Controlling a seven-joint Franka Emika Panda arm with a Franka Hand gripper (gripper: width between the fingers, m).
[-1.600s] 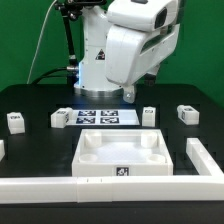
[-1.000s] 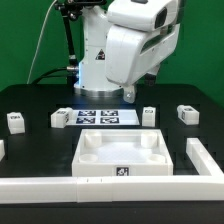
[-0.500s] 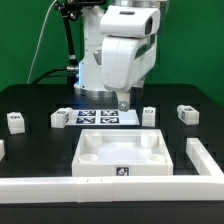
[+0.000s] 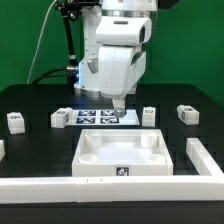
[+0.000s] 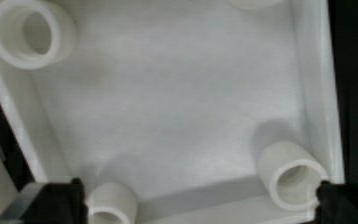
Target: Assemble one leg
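Observation:
Several legs, small white blocks with black-and-white tags, stand in a row on the black table: one [image 4: 16, 121] at the exterior view's far left, one [image 4: 61, 118] beside the marker board, one [image 4: 149, 115] and one [image 4: 186, 113] towards the right. My gripper [image 4: 120, 103] hangs over the big white tray piece [image 4: 122, 152], in front of the marker board, touching no leg. In the wrist view my gripper [image 5: 202, 205] is open and empty, its dark fingers [image 5: 55, 198] far apart. Below it lies the tray piece [image 5: 176, 100] with its round sockets [image 5: 297, 175]. No leg shows there.
Long white bars lie along the table's front [image 4: 40, 185] and at the exterior view's right [image 4: 205, 160]. Another white part shows at the left edge [image 4: 2, 150]. The arm's white body [image 4: 115, 55] rises over the back of the table.
The arm's wrist has turned and swung towards the exterior view's left. The gripper has come lower, closer to the marker board and the tray piece. No part on the table has moved.

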